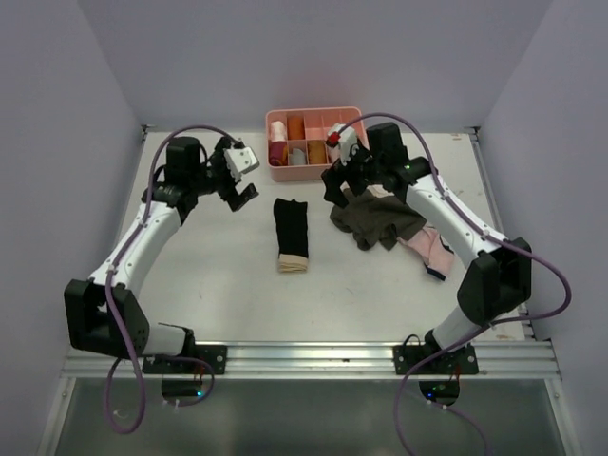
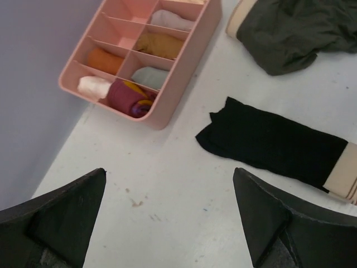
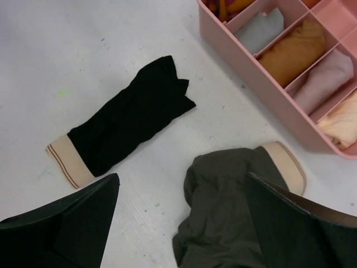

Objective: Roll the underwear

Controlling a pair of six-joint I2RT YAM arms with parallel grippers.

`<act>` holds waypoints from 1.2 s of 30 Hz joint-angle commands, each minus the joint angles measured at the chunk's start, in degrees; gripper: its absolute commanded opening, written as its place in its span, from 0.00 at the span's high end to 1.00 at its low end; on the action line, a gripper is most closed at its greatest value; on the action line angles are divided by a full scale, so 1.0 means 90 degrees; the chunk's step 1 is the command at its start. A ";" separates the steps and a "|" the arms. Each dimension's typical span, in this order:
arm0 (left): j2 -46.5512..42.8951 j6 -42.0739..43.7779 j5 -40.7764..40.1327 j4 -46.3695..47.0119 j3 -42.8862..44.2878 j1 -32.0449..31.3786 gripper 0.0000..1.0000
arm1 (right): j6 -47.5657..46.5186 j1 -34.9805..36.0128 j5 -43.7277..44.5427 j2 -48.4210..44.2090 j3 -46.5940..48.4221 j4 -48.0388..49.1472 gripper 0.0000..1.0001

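left gripper (image 1: 239, 197), upper left of top view: jaws apart, empty. right gripper (image 1: 339, 195), upper right: jaws apart, empty. table (image 1: 218, 275): white. olive garment (image 1: 375, 223): heaped under right gripper. tray (image 1: 304, 175): pink, top centre, rolled cloths in compartments. underwear (image 1: 292, 233): centre, flat, folded into narrow strip, waistband at lower end, likely laid so for rolling.

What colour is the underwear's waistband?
The waistband is light beige with thin brownish stripes; best in the right wrist view.
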 commanded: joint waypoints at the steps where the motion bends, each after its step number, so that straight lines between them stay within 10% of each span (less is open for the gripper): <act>1: 0.0507 0.0721 0.1354 -0.1233 0.0479 0.0000 0.00 | -0.1442 0.0264 -0.0249 -0.0110 -0.0068 -0.0259 0.01; 6: -0.0359 0.1493 0.1113 -0.0801 -0.1338 -0.0496 0.05 | -0.1513 0.0459 -0.1428 0.0728 0.0153 -0.1371 0.12; 15: -0.1426 0.3710 -0.0069 0.0801 -0.3950 -0.1826 0.28 | 0.0274 0.0938 -0.2338 0.1862 0.0204 -0.0328 0.19; 21: -0.1212 0.4997 -0.0089 0.1623 -0.4499 -0.2186 0.36 | 0.0743 0.0968 -0.2679 0.2516 0.0234 -0.0045 0.44; 36: -0.0274 0.5919 -0.0343 0.3107 -0.4900 -0.2666 0.40 | 0.1193 0.1056 -0.2690 0.3454 0.0409 -0.0152 0.45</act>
